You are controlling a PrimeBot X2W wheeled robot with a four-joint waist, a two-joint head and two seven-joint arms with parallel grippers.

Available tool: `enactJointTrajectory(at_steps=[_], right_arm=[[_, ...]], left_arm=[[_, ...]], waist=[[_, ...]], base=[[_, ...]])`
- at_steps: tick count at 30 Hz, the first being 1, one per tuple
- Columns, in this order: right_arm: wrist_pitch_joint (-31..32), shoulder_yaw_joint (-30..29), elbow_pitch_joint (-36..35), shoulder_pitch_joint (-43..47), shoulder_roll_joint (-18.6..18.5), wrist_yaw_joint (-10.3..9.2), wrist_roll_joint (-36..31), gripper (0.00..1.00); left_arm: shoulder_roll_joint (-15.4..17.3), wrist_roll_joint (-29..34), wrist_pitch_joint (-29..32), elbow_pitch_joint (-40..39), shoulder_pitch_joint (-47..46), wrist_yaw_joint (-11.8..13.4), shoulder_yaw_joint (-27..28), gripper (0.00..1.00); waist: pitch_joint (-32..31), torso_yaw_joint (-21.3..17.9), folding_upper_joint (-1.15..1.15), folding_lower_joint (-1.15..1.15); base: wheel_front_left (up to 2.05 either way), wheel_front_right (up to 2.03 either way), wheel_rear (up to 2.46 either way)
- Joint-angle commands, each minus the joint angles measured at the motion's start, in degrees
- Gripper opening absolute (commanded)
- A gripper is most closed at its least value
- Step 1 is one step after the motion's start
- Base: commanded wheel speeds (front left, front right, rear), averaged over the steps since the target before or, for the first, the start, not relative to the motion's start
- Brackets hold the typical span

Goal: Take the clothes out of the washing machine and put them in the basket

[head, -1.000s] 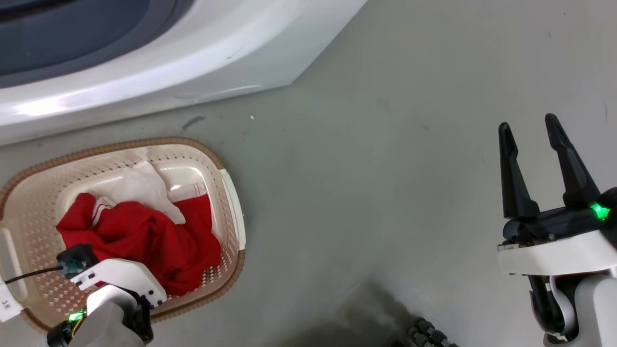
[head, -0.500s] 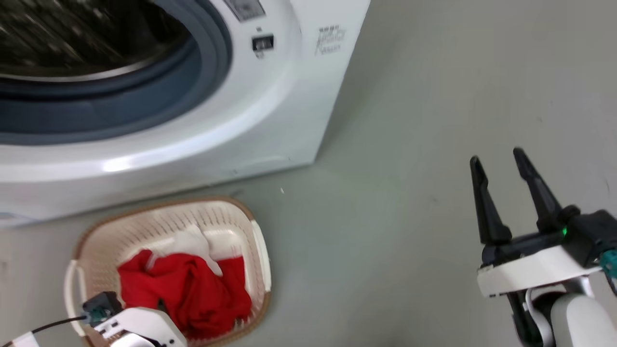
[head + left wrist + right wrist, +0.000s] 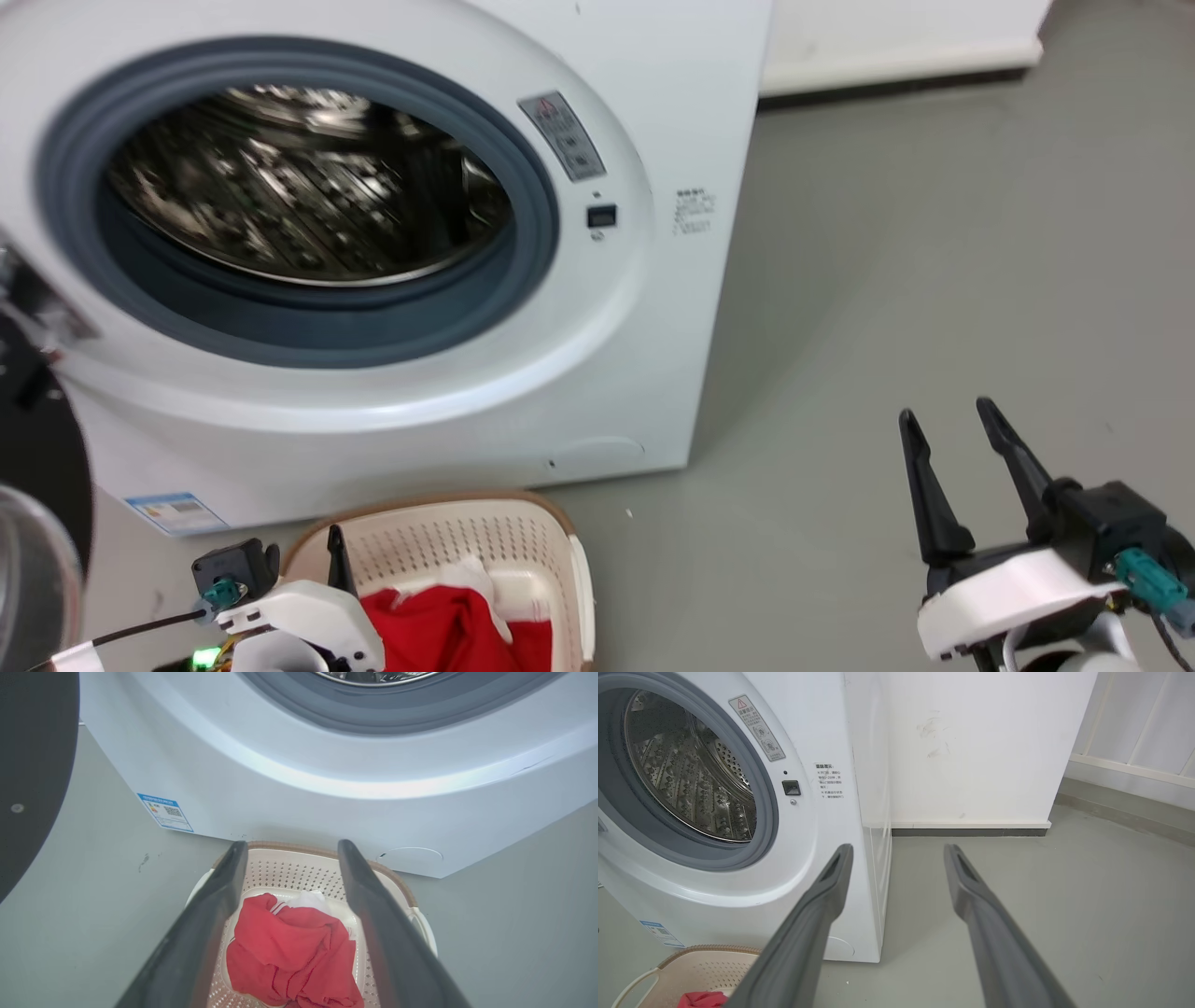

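At the lower left the left gripper (image 3: 292, 845) hangs over the basket (image 3: 448, 541) with its fingers spread and nothing between them; in the left wrist view they frame the clothes (image 3: 289, 947), a crumpled red heap lying inside the basket with a white cloth (image 3: 306, 899) tucked at its far edge. At the lower right the right gripper (image 3: 945, 411) is held over the bare grey floor (image 3: 887, 280), well apart from the basket, its fingers also spread and holding nothing. The basket stands on the floor just in front of the washing machine (image 3: 597, 355), its brown rim near the machine's base, beside a small blue label (image 3: 177, 511) on the lower front panel. Above it the round grey seal (image 3: 532, 233) rings the steel drum (image 3: 299, 187), whose perforated wall catches the light. The door (image 3: 37, 467) stands open at the machine's left. Beyond the machine a white wall (image 3: 971, 742) meets the floor.
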Motion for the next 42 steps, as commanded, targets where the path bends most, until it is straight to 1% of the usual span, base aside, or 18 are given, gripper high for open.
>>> enactJointTrajectory(at_steps=[1,4,7,13,17,22,25,29,36,42], right_arm=[[0.03,-0.19,0.12,1.12,0.2,-0.05,-0.26,1.0],[0.67,-0.63,-0.12,2.61,0.45,-0.05,-1.11,1.0],[1.24,-0.94,-0.81,3.52,0.64,-0.05,-1.71,1.0],[1.49,-1.31,-1.24,5.1,0.81,-0.05,-3.15,1.0],[1.33,-2.02,-1.26,5.77,0.9,-0.05,-3.57,1.0],[1.31,-4.18,-1.27,7.15,0.95,-0.05,-4.23,1.0],[1.36,-4.46,-1.12,8.12,0.98,-0.05,-4.12,1.0],[1.35,-3.93,-0.86,8.65,0.98,-0.05,-3.45,1.0],[1.02,-3.15,-0.89,8.9,0.98,-0.05,-2.74,1.0],[1.05,-2.83,-1.11,8.75,0.99,-0.05,-2.75,1.0]], left_arm=[[-0.15,0.86,-0.1,-1.41,1.17,0.23,-0.06,1.0],[-0.16,3.05,-0.1,-7.53,3.36,0.17,-0.4,1.0],[0.05,5.34,-0.11,-13.87,4.69,0.42,-1.13,1.0],[1.09,10.4,-0.12,-25.1,7.42,1.77,-3.53,1.0],[2.2,12.74,0.04,-31.31,9.49,2.29,-5.01,1.0],[3.49,14.29,2.48,-37.69,12.88,2.83,-6.28,1.0],[3.7,14.49,4.28,-40.34,15.28,3.27,-6.8,1.0],[2.96,13.11,6.05,-42.33,17.73,3.84,-6.58,1.0],[1.85,11.53,5.97,-43.17,20.36,4.82,-6.17,1.0],[2.33,11.26,6.37,-43.22,19.56,4.61,-6.42,1.0]], waist=[[-3.76,2.43,0.0,0.02],[-6.09,3.43,0.0,0.02],[-7.06,4.37,0.0,0.02],[-8.84,5.6,0.0,0.02],[-9.73,5.93,0.0,0.02],[-10.96,6.0,0.0,0.02],[-11.69,5.97,0.0,0.02],[-12.02,6.2,0.0,0.02],[-12.45,6.47,0.0,0.02],[-12.51,6.56,0.0,0.02]], base=[[0.0,0.0,0.0],[0.0,0.0,0.0],[0.0,0.0,0.0],[0.0,0.0,0.0],[0.0,0.0,0.0],[0.0,0.0,0.0],[0.0,0.0,0.0],[0.0,0.0,0.0],[0.0,0.0,0.0],[0.0,0.0,0.0]])
